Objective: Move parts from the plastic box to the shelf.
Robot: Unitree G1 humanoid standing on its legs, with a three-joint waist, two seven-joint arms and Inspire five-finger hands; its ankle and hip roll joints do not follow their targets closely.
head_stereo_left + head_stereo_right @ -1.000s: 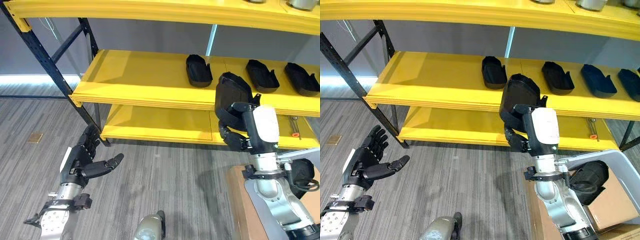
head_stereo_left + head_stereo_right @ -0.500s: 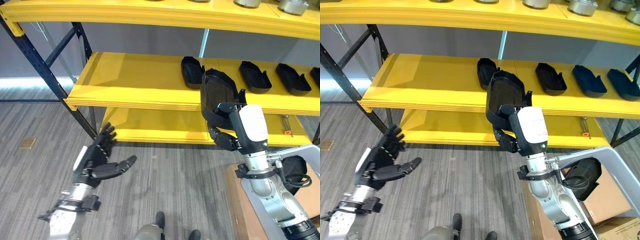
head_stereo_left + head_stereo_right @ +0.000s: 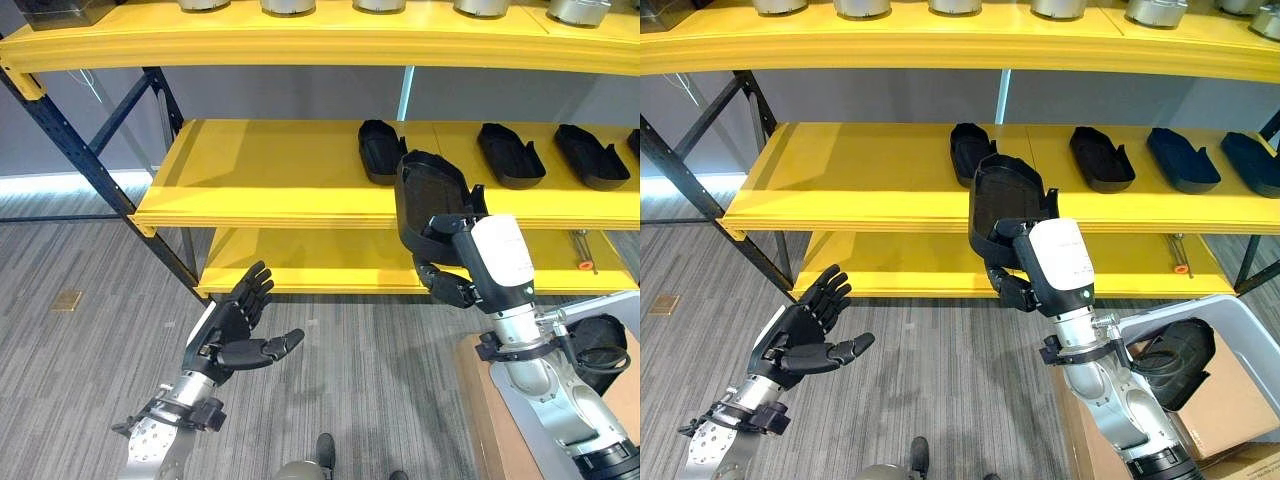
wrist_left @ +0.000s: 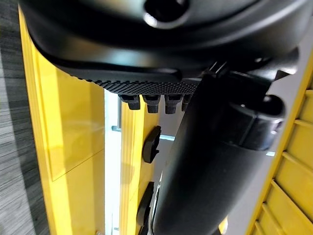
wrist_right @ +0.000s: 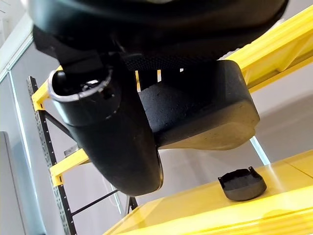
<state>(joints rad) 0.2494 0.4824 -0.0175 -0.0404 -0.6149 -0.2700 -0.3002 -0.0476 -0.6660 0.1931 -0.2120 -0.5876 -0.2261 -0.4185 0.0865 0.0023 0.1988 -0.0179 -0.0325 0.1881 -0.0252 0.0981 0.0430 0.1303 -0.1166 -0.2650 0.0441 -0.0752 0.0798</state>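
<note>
My right hand [image 3: 447, 283] is shut on a black shell-shaped part [image 3: 428, 193], held upright in front of the edge of the yellow middle shelf [image 3: 260, 170]. The right wrist view shows that part [image 5: 200, 117] gripped between thumb and fingers. Several alike black parts lie in a row on the shelf, the nearest one [image 3: 380, 151] just behind the held part. Another black part [image 3: 1175, 350] lies in the grey plastic box [image 3: 1240, 330] at the lower right. My left hand [image 3: 232, 330] hovers open over the floor, palm up and empty, in front of the left end of the shelf's lower board.
Round metal parts [image 3: 285, 5] stand on the top yellow shelf. The rack's dark blue leg and brace [image 3: 95, 130] stand at the left. A tool with a red tip [image 3: 582, 252] lies on the bottom shelf. A cardboard box [image 3: 1215, 405] sits under the plastic box.
The camera has tilted up. My right hand has carried the part left, closer to the shelf edge. My left hand has risen and moved right, still open.
</note>
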